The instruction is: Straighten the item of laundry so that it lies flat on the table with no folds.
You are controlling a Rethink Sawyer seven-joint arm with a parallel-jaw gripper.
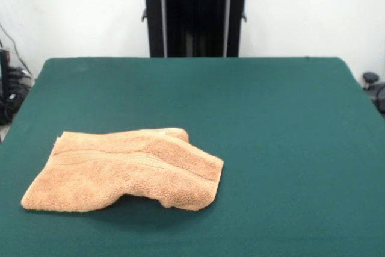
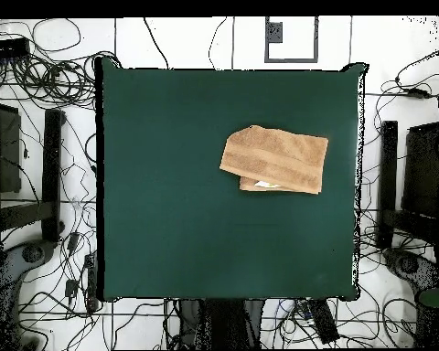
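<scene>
The orange-tan terry towel (image 1: 126, 170) lies on the dark green table (image 1: 271, 124), in the near left part in the front view. It is folded over on itself, with a woven band stripe running across the upper layer and its right end doubled and slightly raised. In the overhead view the towel (image 2: 275, 159) sits in the upper right part of the table (image 2: 168, 201), with a lower layer showing under its bottom edge. No arm and no gripper show in either view.
The robot's black pedestal (image 1: 195, 13) stands behind the table's far edge. Cables (image 2: 40, 82) and black stands (image 2: 51, 164) lie on the floor around the table in the overhead view.
</scene>
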